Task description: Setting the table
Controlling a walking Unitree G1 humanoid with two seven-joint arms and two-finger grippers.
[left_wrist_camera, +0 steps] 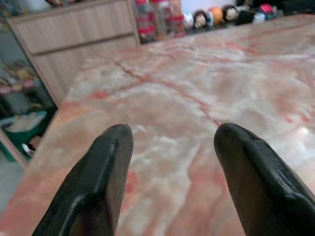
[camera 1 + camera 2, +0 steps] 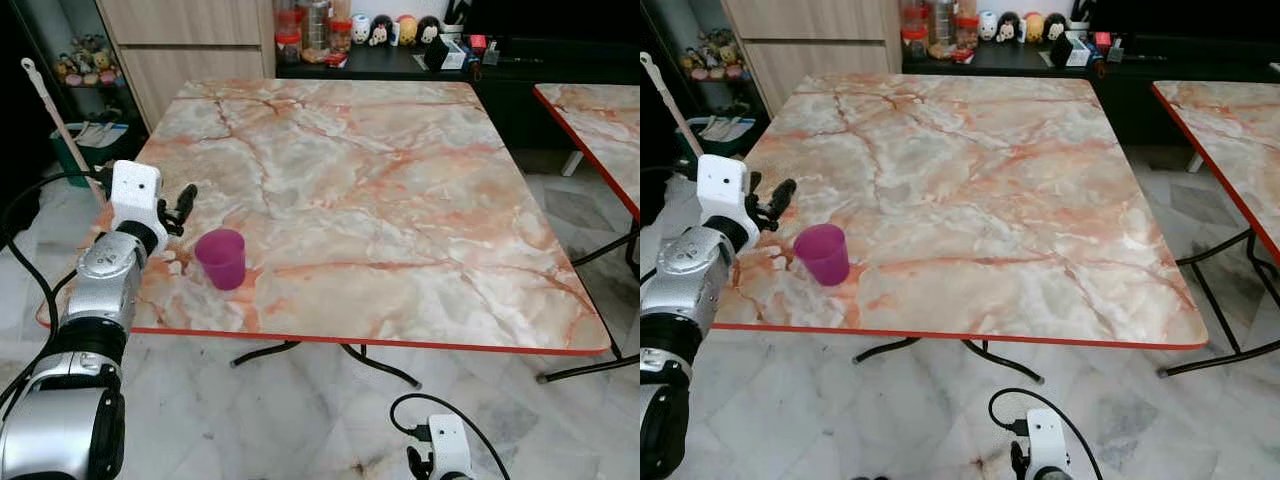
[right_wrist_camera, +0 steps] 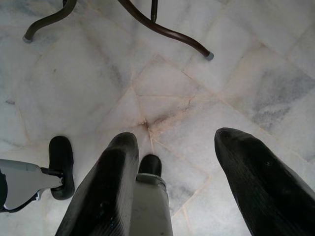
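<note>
Left eye view has a magenta plastic cup [image 2: 221, 257] standing upright at the lower left of the frame, on a square marble-patterned table [image 2: 400, 200] with a red edge, close to the table's near left corner. Just left of the cup, apart from it, the left gripper [image 2: 183, 207] hangs over the table's left edge at the end of a raised silver arm. In the left wrist view its two black fingers [image 1: 101, 182] stand wide apart with nothing between them, pointing across the tabletop toward a wooden cabinet [image 1: 74, 44] at the upper left.

At the bottom centre of the left eye view the right gripper [image 2: 432, 462] hangs low beside the table. In the right wrist view its fingers [image 3: 110, 191] are also spread wide and empty, above pale marble floor tiles [image 3: 206, 93], with a dark curved table leg [image 3: 162, 32] at the top of the frame.

A second table [image 2: 600, 130] of the same pattern shows at the upper right of the left eye view.
</note>
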